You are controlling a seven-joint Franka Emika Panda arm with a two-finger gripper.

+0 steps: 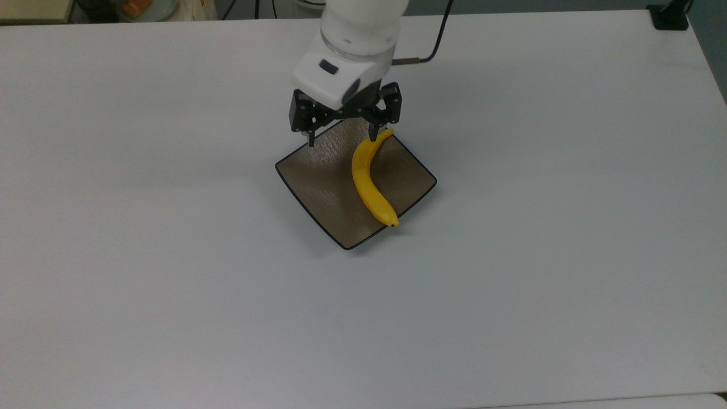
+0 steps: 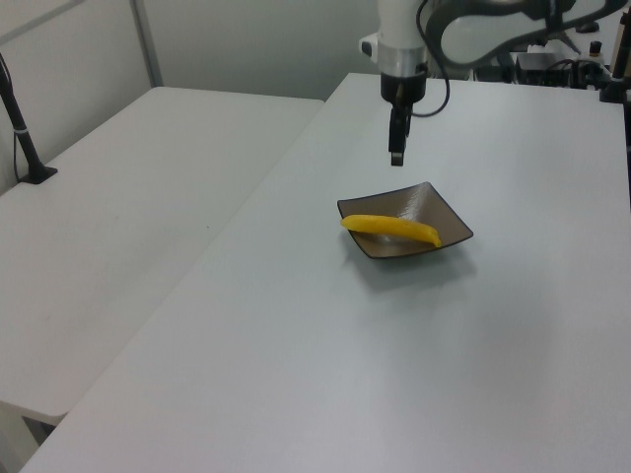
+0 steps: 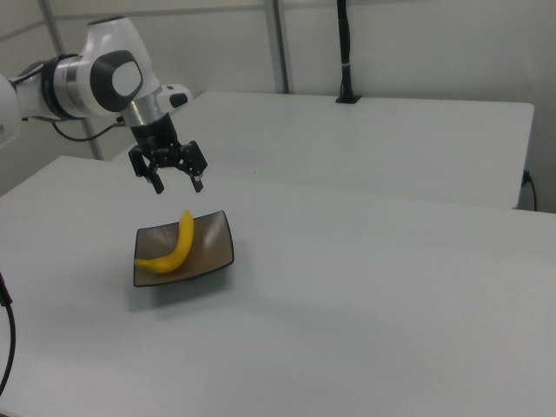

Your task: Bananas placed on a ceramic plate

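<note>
Banana [image 1: 368,180] status: lying on the ceramic plate [image 1: 324,176], released, with nothing holding it. It runs across the plate from the far corner toward the near-right edge in the top view, its dark tip reaching that rim and appearing to overhang it slightly.

Largest to smallest:

Worktop [image 1: 170,284]: white, carrying the plate near its middle.

Arm: raised above the far side of the plate, wrist pointing down.

Ceramic plate: square, brown-grey, set corner-on in the top view, flat on the worktop.

Gripper [image 1: 341,138]: jaws spread wide and empty, clear of the fruit and above it.

Progress, as judged: the placement looks done. The only step left is for the arm to withdraw. The one concern is the tip at the rim, though the fruit appears settled.

Differences between views: the top view gives the banana's curve and how its tip meets the rim. The left view [image 2: 396,158] shows the gap in height between the jaws and the plate [image 2: 449,225], which the top view flattens. The right view [image 3: 177,184] shows the spread of both fingers plainly, and the banana [image 3: 172,248] resting in the dish.
</note>
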